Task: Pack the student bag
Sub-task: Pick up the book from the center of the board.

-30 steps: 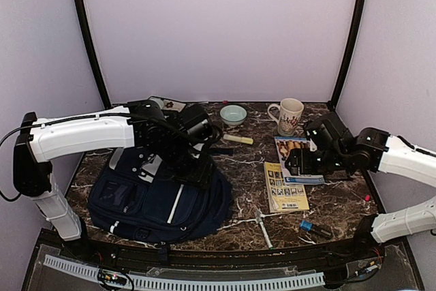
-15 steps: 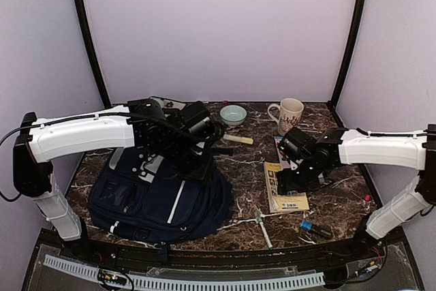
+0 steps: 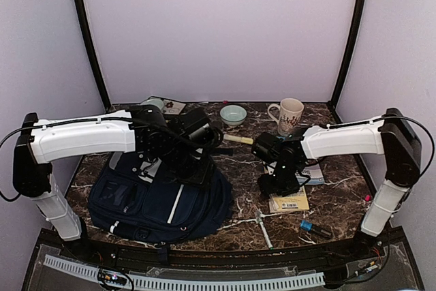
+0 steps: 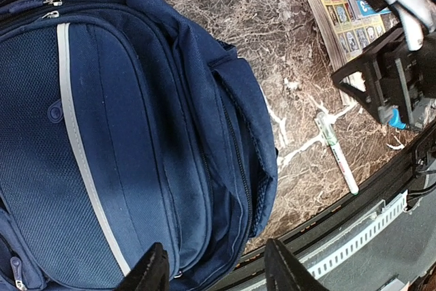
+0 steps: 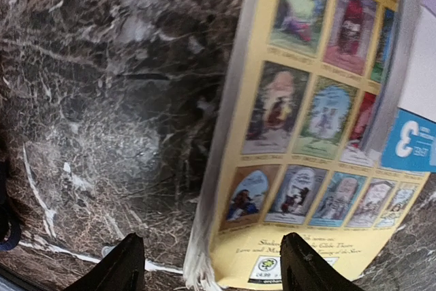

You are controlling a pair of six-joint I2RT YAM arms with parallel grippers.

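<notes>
The student bag (image 3: 153, 202), navy with a pale stripe, lies flat at the front left, its zips closed as far as I see. In the left wrist view the bag (image 4: 116, 134) fills the left half or so of the frame. My left gripper (image 3: 198, 170) hovers over the bag's right side, and its wrist view shows the gripper (image 4: 216, 272) open and empty. My right gripper (image 3: 275, 183) is low over the left edge of a yellow paperback (image 3: 291, 200). In its wrist view the gripper (image 5: 218, 267) is open and straddles the book's (image 5: 306, 148) left edge and near corner.
A blue book (image 3: 315, 172) lies partly on the yellow one. A mug (image 3: 290, 115), a bowl (image 3: 233, 114) and a highlighter (image 3: 238, 139) sit at the back. A white pen (image 3: 263, 228) and a blue marker (image 3: 315, 228) lie near the front edge.
My right arm has swung left from over the blue book to the yellow book's left edge. The left arm has barely moved.
</notes>
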